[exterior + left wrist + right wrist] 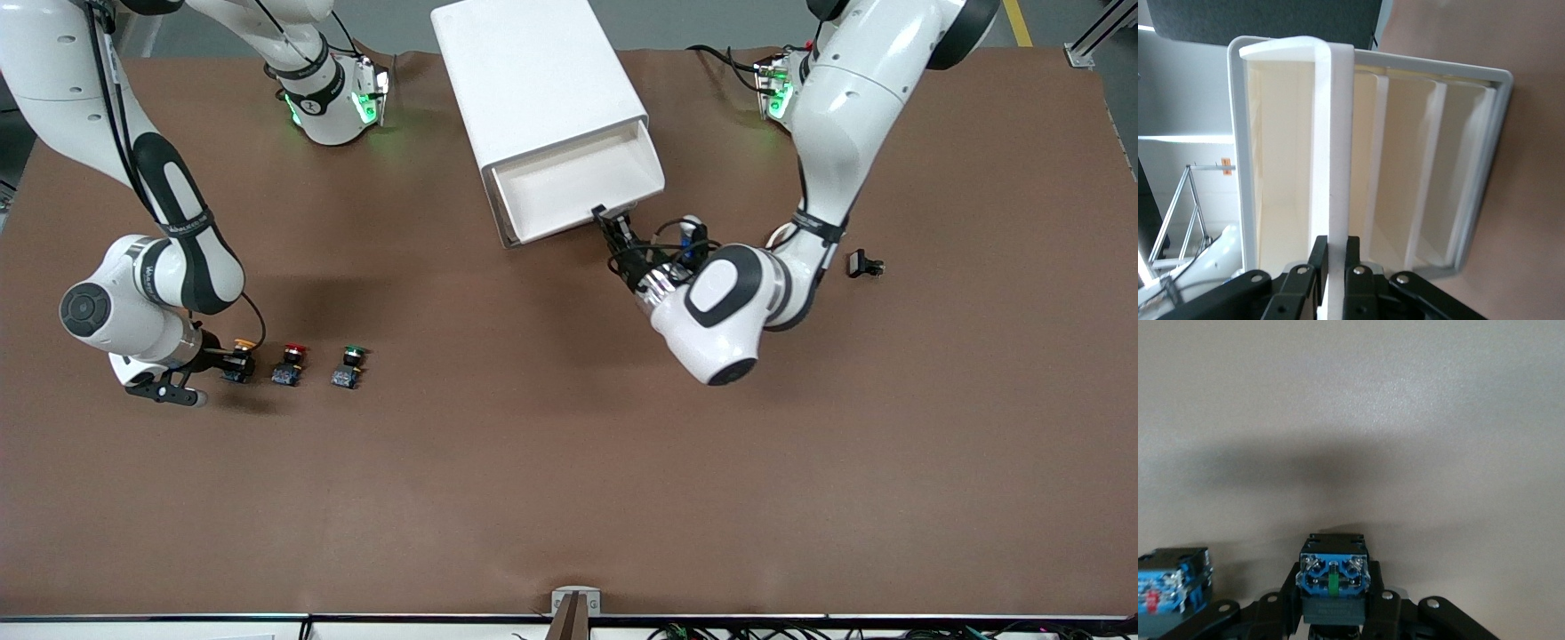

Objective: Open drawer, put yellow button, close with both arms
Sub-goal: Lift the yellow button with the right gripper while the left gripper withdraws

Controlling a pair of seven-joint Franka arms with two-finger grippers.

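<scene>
Gripping drawer (576, 182) front strip: left tool (606, 222) | drawer pulled out | right tool (233, 360) clamped on yellow button (238, 358)

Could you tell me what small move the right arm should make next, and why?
Probably lift straight up: the right claw is shut on the yellow button, which still looks to sit on the table, while the left claw holds the drawer pulled out.

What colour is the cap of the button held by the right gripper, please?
Yellow-orange; the yellow button shows it best in the front view.
</scene>
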